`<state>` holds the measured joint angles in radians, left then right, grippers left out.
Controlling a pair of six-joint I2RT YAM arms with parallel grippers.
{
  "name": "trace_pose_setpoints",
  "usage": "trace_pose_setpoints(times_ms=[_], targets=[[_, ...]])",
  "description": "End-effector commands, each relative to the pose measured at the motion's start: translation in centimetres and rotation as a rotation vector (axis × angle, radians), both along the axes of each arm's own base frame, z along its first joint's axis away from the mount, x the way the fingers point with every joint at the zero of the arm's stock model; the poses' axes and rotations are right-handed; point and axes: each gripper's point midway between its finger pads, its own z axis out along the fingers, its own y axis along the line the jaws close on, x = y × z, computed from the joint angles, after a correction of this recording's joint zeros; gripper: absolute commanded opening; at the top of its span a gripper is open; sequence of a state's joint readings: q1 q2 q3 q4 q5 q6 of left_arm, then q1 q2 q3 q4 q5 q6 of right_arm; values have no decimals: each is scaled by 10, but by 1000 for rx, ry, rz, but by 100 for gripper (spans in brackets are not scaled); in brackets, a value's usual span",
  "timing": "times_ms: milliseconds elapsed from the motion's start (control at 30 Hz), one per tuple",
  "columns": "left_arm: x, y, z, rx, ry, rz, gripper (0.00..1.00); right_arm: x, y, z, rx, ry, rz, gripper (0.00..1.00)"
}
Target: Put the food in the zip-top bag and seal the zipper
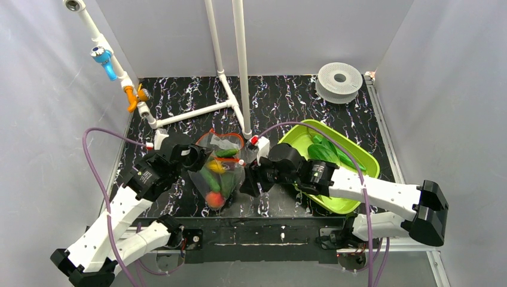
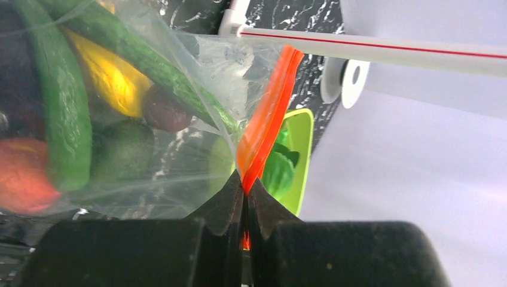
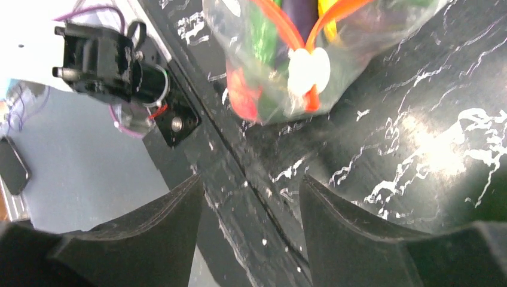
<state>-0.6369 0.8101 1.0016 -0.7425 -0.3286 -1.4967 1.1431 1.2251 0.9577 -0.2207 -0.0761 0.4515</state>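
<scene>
The clear zip-top bag (image 1: 230, 179) lies mid-table between my grippers, holding a red-orange tomato (image 1: 215, 199), green vegetables (image 1: 210, 178) and a yellow piece (image 1: 216, 166). My left gripper (image 2: 245, 185) is shut on the red-orange zipper (image 2: 272, 113) at the bag's mouth edge. Through the plastic the left wrist view shows the tomato (image 2: 24, 173), a long green vegetable (image 2: 60, 113), the yellow piece (image 2: 110, 81) and a dark purple piece (image 2: 164, 110). My right gripper (image 3: 251, 185) is open and empty, just right of the bag (image 3: 347, 66). The zipper's white slider (image 3: 308, 69) is ahead of it.
A lime-green tray (image 1: 353, 203) with green leafy pieces (image 1: 326, 152) sits to the right, under my right arm. A white pipe frame (image 1: 242, 72) stands behind the bag. A white spool (image 1: 339, 81) is at the back right. The table's front edge (image 3: 239, 179) runs below my right gripper.
</scene>
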Motion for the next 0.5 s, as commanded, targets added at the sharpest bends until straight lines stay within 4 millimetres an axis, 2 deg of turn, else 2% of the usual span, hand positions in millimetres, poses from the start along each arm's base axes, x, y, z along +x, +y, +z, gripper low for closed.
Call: trace_pose_setpoints(times_ms=[0,67,133,267,400,467], targets=[[10,-5,15,-185,-20,114,0,22,20,42,212,-114,-72,66],[12,-4,14,-215,-27,140,0,27,26,41,220,-148,-72,63],[11,1,11,-234,-22,177,0,41,29,36,201,-198,-113,59],[10,2,13,-265,-19,198,0,65,32,35,183,-294,-194,56],[8,2,15,-255,-26,182,0,68,39,47,206,-338,-173,48],[5,6,9,-223,-13,178,0,70,40,48,200,-362,-164,47]])
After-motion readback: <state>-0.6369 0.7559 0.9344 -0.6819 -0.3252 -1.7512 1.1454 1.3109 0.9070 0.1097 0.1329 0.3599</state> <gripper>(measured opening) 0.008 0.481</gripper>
